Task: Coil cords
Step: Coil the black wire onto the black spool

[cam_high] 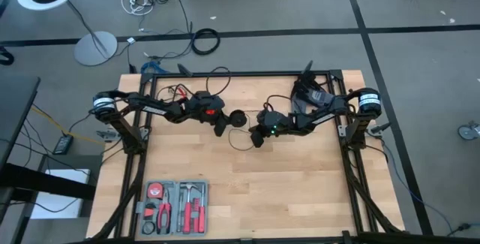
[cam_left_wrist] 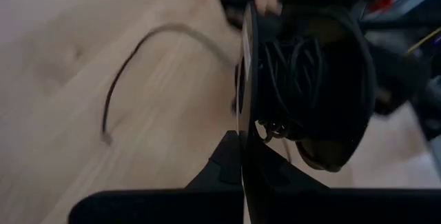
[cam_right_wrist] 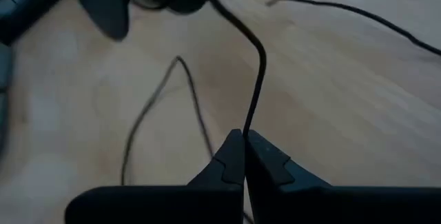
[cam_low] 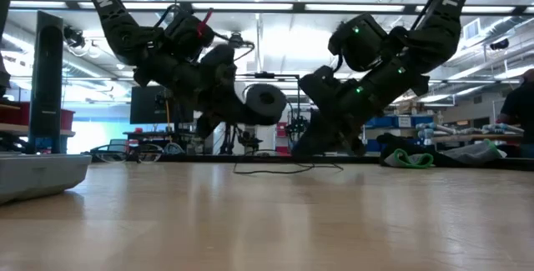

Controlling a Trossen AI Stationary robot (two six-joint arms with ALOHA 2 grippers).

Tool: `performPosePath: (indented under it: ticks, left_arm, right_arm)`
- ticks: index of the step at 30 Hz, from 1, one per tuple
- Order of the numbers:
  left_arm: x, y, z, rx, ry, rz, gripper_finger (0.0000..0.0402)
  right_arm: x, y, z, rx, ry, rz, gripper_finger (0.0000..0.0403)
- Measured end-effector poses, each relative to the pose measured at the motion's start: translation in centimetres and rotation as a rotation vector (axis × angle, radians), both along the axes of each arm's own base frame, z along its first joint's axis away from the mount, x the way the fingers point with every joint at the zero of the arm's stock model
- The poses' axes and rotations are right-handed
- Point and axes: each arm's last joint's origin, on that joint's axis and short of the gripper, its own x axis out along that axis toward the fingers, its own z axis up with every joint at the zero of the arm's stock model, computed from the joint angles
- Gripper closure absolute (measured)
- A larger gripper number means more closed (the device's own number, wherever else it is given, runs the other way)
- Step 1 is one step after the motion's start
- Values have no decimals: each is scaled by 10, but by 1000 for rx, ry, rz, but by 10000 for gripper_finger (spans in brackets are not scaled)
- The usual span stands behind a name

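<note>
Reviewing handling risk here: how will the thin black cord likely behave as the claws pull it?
Probably floppy: the cord sags from the right claw and trails in loose curves over the table. Likely light and snag-prone, with wound turns bunched on the spool in the left claw.

Both tools meet near the centre of the desk [cam_high: 300, 191] — left tool [cam_high: 222, 128] gripping the puck [cam_high: 237, 118], right tool [cam_high: 258, 137] on the cord [cam_high: 238, 143]. A tool tray [cam_high: 175, 207] sits at seven o'clock.
</note>
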Motion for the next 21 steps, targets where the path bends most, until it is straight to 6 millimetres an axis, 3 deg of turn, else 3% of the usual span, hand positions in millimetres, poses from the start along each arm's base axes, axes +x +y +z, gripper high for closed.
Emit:
performPosePath:
  ticks: [12, 21]
  left_arm:
    - [8, 6, 21, 52, -222, 99, 401]
    - [8, 7, 20, 202, -168, 314, 401]
  right_arm:
    - [9, 17, 9, 25, -91, 20, 403]
    - [30, 20, 31, 4, -162, 71, 403]
